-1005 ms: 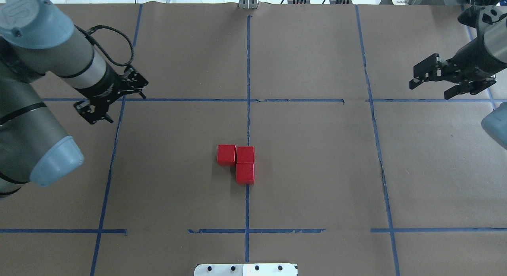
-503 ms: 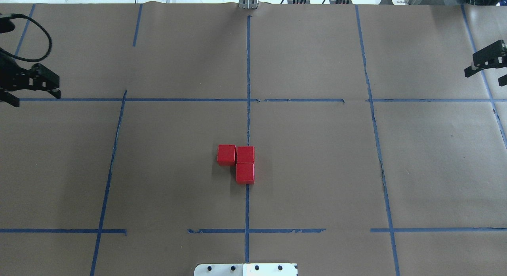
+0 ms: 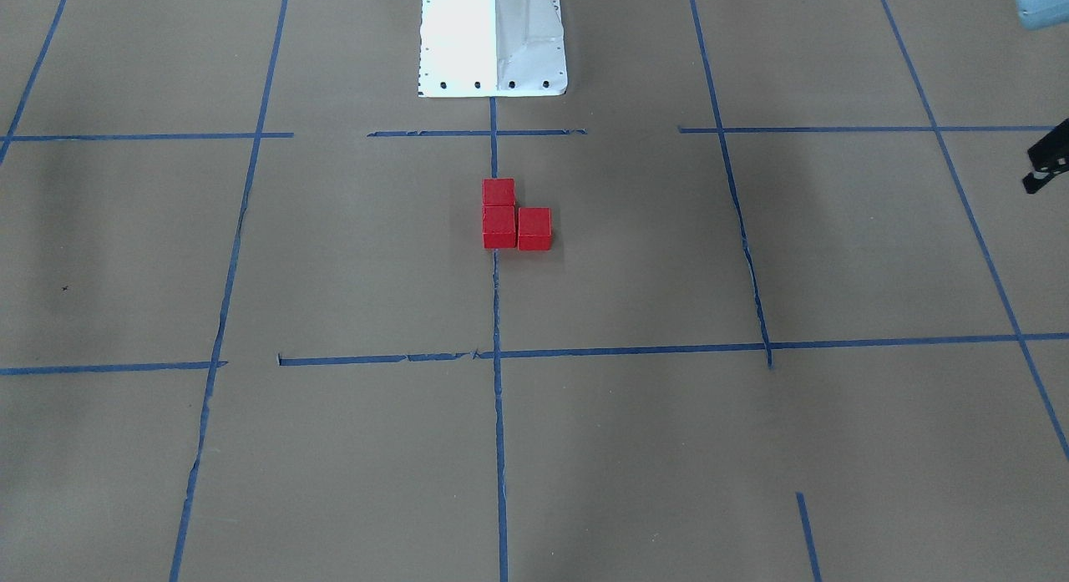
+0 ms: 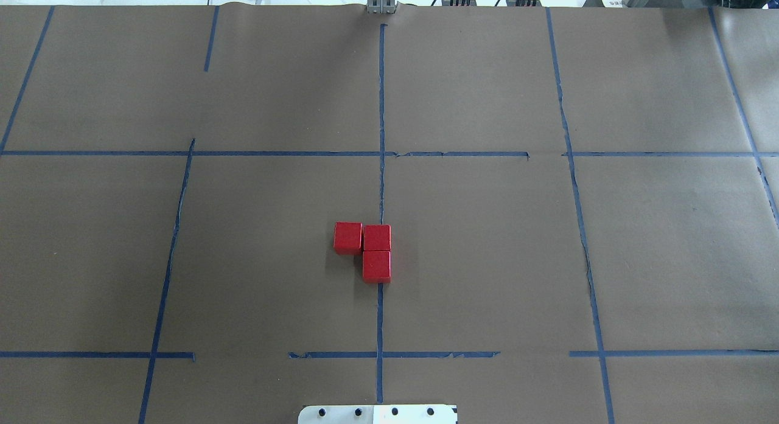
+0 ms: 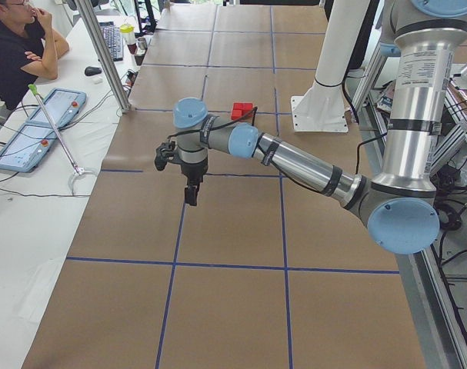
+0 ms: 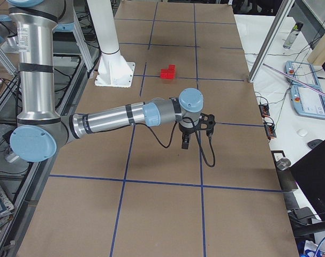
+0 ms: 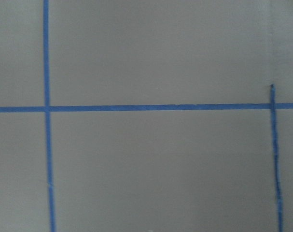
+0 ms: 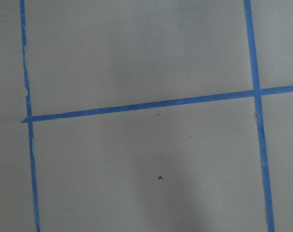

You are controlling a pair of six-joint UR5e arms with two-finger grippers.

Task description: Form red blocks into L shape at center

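Red blocks (image 4: 367, 249), three small smooth cubes, touch in an L at the middle of the brown paper table (image 4: 487, 278), on its blue tape line (image 4: 381, 187) | my left gripper (image 5: 189, 192) and right gripper (image 6: 186, 142) are now withdrawn toward the table's ends; both are open | L looks done.

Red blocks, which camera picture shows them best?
The overhead exterior view: the red blocks sit mid-frame, all three tops showing, the L plain. The front-facing view shows them too, from across the table. Both side views show them small and far. The wrist views miss them.

White side bench (image 5: 18, 223), seated person (image 5: 14, 54), metal post (image 5: 110, 58)
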